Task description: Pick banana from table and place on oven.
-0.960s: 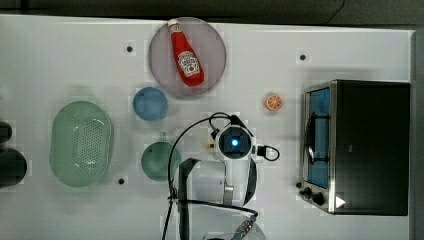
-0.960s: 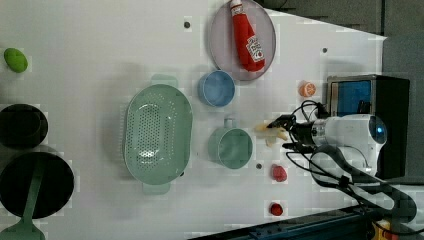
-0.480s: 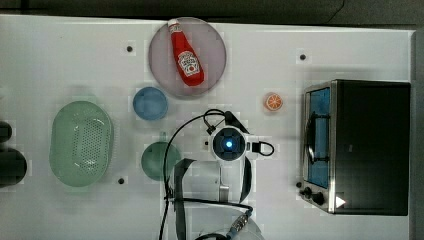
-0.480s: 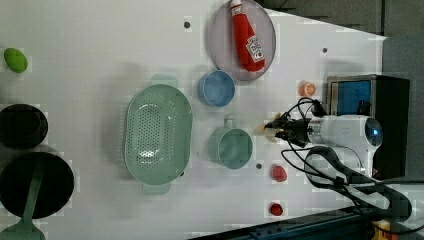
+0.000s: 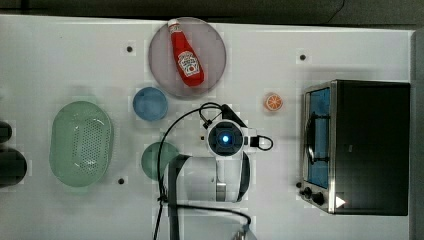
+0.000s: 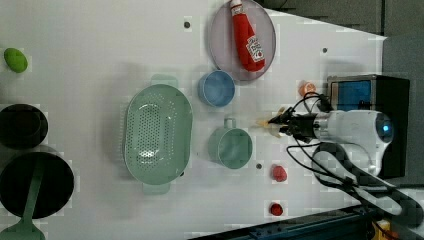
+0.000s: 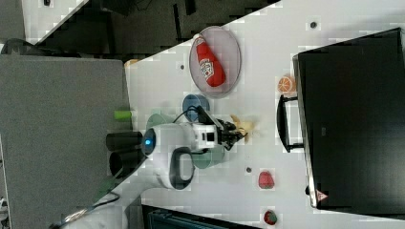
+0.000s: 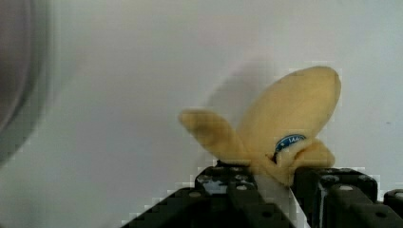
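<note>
Currently the gripper (image 8: 273, 183), jaws partly closed, clamps the banana (image 8: 280, 128) at the blue cup's (image 7: 195, 104) four o'clock in the right view.

the small pale-yellow soft toy banana bunch (image 8: 280, 128), with stubby fingers and a little blue sticker, is pinched at its base between the black jaws of the tool (image 8: 273, 183), its fingers splaying away from them. in the left view it sits just beside the tool tip over the large white flat tabletop (image 5: 75, 55). the boxy toaster oven (image 5: 357, 147), with black top, silver front frame and bluish glass door shut, stands upright at the top view's right, well apart from the banana.
</note>
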`<state>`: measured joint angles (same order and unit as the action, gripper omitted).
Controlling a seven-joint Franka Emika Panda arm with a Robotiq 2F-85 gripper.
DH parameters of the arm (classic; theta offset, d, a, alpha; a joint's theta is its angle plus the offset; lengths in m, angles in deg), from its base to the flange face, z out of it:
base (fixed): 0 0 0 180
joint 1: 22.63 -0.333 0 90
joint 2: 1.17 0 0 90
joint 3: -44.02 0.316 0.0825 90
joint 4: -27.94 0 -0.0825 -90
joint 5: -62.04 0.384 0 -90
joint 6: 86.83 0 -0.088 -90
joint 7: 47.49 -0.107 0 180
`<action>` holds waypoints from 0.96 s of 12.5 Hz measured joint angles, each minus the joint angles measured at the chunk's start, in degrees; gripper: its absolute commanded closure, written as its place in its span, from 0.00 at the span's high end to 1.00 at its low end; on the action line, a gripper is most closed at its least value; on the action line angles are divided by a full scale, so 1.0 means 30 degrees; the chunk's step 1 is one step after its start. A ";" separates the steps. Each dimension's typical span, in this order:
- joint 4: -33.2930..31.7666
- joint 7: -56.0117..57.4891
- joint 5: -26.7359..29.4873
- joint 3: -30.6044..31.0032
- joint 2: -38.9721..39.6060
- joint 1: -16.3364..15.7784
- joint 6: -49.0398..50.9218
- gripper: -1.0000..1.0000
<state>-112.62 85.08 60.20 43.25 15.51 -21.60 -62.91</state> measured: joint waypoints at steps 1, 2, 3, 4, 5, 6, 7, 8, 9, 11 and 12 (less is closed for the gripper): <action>-0.0037 0.0001 -0.0110 -0.0056 -0.1306 -0.0018 0.1268 0.26; 0.0075 0.0002 -0.0228 -0.0210 -0.2989 -0.0026 0.3385 0.26; 0.0560 0.0000 -0.0272 -0.0217 -0.4769 0.0023 0.5316 0.26; 0.1306 0.0000 -0.0034 -0.0182 -0.6521 0.0096 0.6929 0.26; 0.2201 0.0001 0.0374 -0.0287 -0.8213 0.0054 0.8505 0.26; 0.3245 0.0001 0.0467 -0.0400 -0.9582 0.0033 0.9820 0.26; 0.4252 0.0001 0.0470 -0.0510 -1.0687 0.0078 1.1060 0.26; 0.4924 0.0001 0.0469 -0.0798 -1.1629 0.0010 1.1899 0.26; 0.5185 0.0001 0.0422 -0.1166 -1.2408 0.0026 1.2753 0.26; 0.5185 0.0345 0.0427 -0.2356 -1.3196 -0.0036 1.3466 0.26; 0.5185 0.0686 -0.0066 -0.2799 -1.2911 0.0319 1.3592 0.26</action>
<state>-97.06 87.14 60.00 34.86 -23.23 -20.64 -22.13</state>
